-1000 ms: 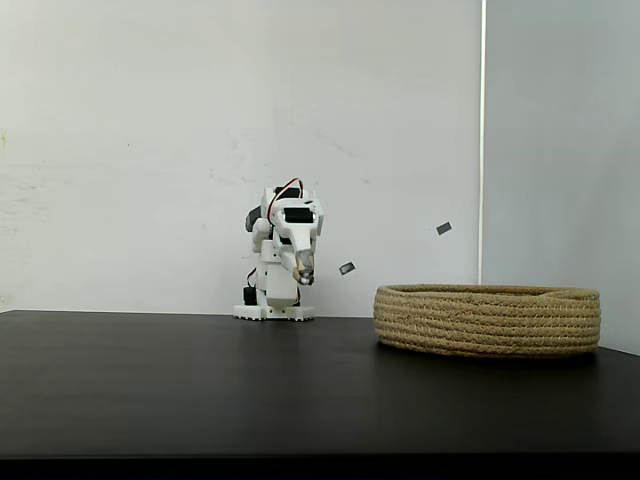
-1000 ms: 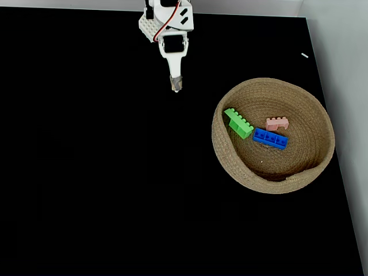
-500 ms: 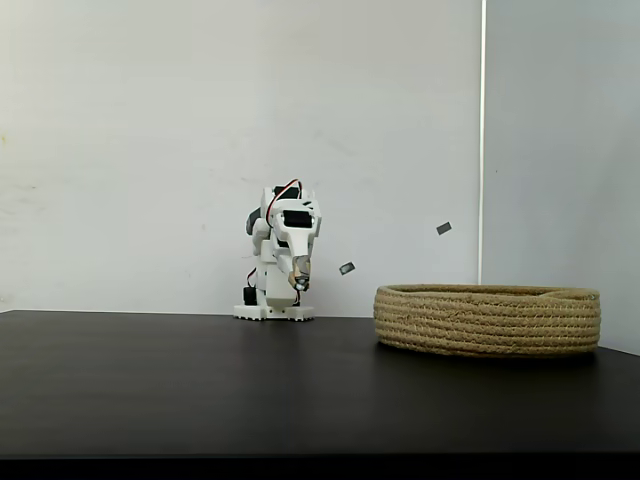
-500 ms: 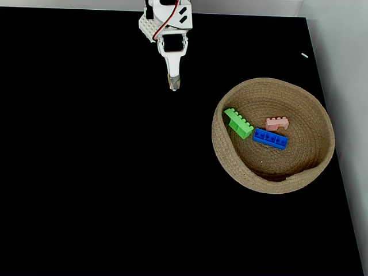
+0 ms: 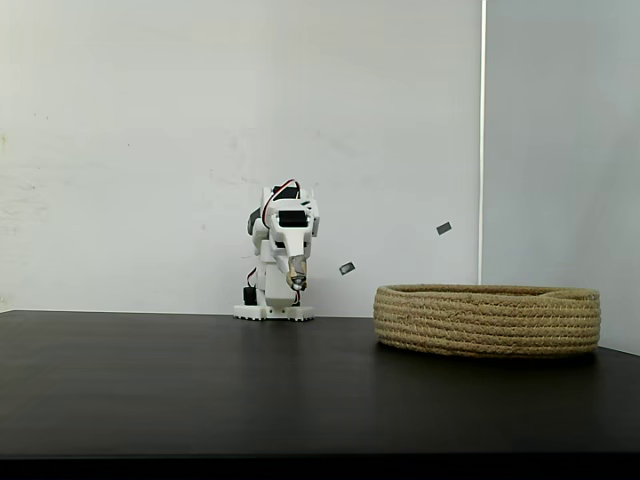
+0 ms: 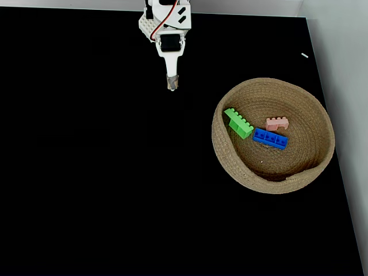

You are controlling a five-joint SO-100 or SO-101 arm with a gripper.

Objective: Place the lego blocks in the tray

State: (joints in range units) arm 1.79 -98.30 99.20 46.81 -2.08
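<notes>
**Tool idle by the base, all three bricks lying in the tray**

The tool [image 6: 171, 86] is hanging near the arm's base with its fingers drawn together and carrying nothing, as far as we are able to judge at this size. We are seeing the green brick [image 6: 238, 123] leaning against the inner wall of the tray [image 6: 270, 184], with the pink brick [image 6: 277, 122] and blue brick [image 6: 270, 138] lying on its floor. The tray is sitting well apart from the tool on the black desk [image 6: 86, 172]. We are judging little risk here: only a needless sweep toward the tray could nudge its light rope rim and tip the green brick.
</notes>
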